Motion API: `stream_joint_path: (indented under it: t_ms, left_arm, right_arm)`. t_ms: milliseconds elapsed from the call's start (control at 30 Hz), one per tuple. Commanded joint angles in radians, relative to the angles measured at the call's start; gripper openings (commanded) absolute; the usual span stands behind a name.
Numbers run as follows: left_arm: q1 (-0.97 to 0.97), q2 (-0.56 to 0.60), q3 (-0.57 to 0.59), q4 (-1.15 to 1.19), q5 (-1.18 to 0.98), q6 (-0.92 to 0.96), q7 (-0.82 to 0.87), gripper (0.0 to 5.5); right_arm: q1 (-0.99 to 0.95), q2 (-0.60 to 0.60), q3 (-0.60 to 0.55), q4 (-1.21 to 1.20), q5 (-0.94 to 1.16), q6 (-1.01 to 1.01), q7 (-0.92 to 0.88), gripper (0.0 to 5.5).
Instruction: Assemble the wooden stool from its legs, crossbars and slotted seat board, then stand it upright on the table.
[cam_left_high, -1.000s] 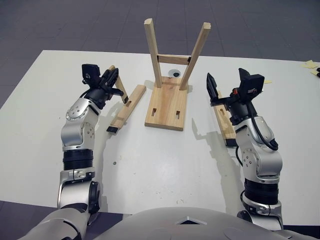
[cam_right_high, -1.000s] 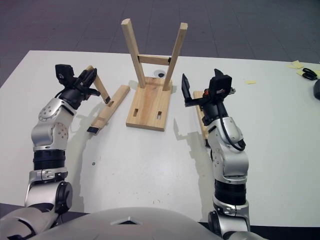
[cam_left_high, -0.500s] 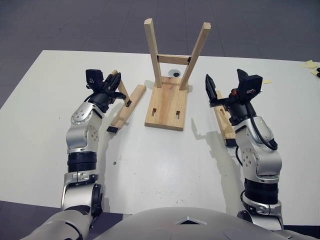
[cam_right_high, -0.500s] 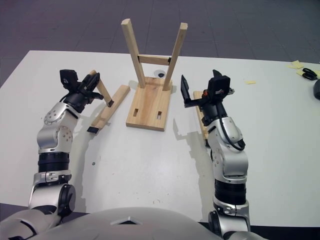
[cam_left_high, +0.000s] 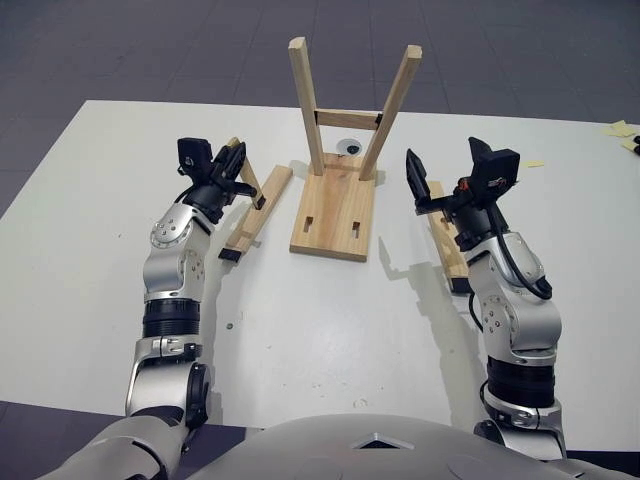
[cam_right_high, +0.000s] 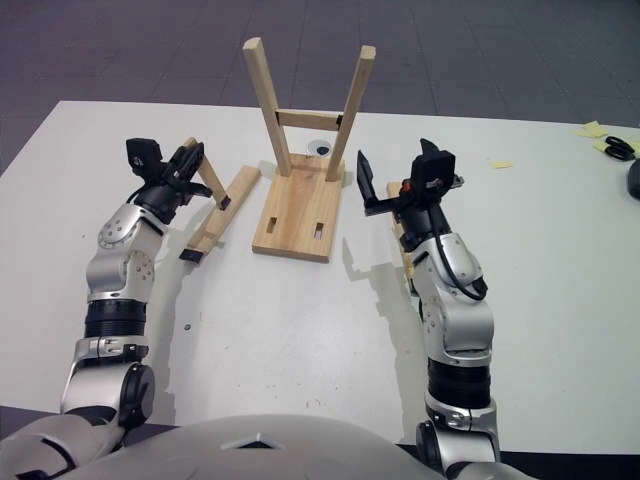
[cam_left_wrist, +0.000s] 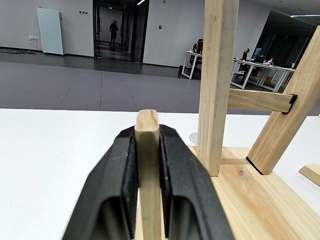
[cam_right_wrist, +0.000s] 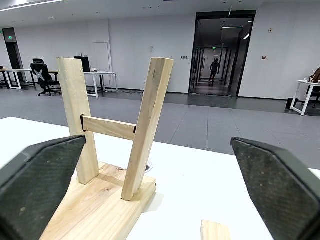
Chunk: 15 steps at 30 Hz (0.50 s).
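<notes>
The slotted seat board (cam_left_high: 332, 210) lies flat mid-table with two legs (cam_left_high: 305, 105) standing up from its far end, joined by a crossbar (cam_left_high: 347, 119). My left gripper (cam_left_high: 236, 172) is shut on a short wooden bar (cam_left_wrist: 148, 165) whose far, black-tipped end meets a loose leg (cam_left_high: 258, 212) lying left of the board. My right gripper (cam_left_high: 447, 178) hangs open right of the board, above another loose leg (cam_left_high: 447, 240) flat on the table. Between its open fingers (cam_right_wrist: 40, 175) the right wrist view shows the standing legs (cam_right_wrist: 147, 125).
The white table (cam_left_high: 320, 320) has a round hole (cam_left_high: 349, 147) behind the board and a tiny dark speck (cam_left_high: 229, 325) near the left arm. Yellow notes (cam_left_high: 620, 128) and a dark object (cam_right_high: 633, 178) lie at the far right edge.
My left gripper has carried the bar rightward toward the seat board, and the loose leg beside it has shifted slightly. My right gripper has drifted a little left, staying open.
</notes>
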<state>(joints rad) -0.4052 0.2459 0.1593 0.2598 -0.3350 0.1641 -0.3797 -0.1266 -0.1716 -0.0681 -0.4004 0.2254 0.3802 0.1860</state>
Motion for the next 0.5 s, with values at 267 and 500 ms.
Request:
stream_joint_path:
  t_ms: [267, 500]
  left_arm:
    - [-0.011, 0.005, -0.002, 0.006, 0.014, 0.021, 0.011, 0.41]
    - [0.090, -0.009, -0.055, 0.017, 0.064, -0.015, -0.009, 0.41]
  right_arm:
    - [-0.006, -0.003, 0.002, -0.004, 0.000, 0.005, -0.001, 5.40]
    - [-0.011, -0.003, 0.001, 0.000, 0.000, 0.003, -0.002, 5.40]
